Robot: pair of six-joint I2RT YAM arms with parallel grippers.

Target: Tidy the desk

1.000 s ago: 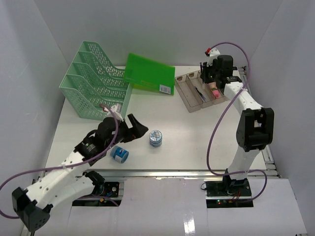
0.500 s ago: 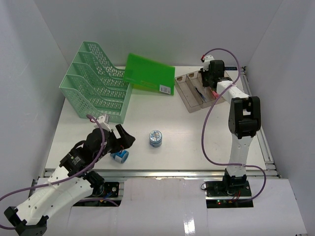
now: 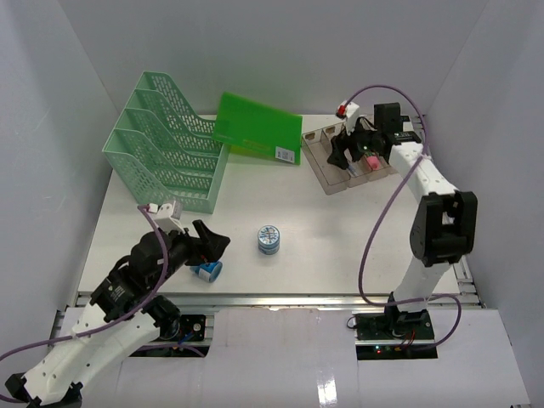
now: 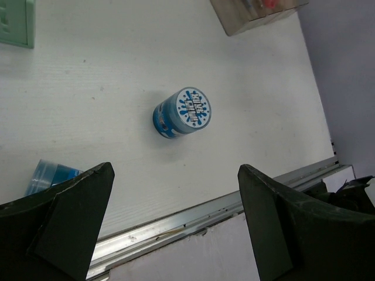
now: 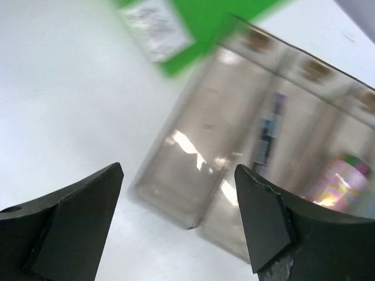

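Desk (image 3: 323,229) spans under the 2 arms. Left gripper (image 3: 212,246) is spread and empty, just by the tipped jar (image 3: 206,270) near the near rail; we fear a nudge rolls it off. Right gripper (image 3: 342,155) is spread and empty above the tray (image 3: 321,166); could bump it.

Overhead, we have bright, even light from above: the white desk (image 3: 323,221) is nearly washed out, shadows are faint and soft, and a glossy panel (image 3: 327,378) at 6 o'clock carries a glare streak. In the left wrist view the blue jar (image 4: 183,112) is sharp, while the dark left gripper (image 4: 176,167) at 6 o'clock looks slightly soft. Motion smears the right wrist view: the clear tray (image 5: 234,146), with white glare patches, and the green folder (image 5: 205,23) at 12 o'clock blur, while the right gripper (image 5: 179,170) is crisp.
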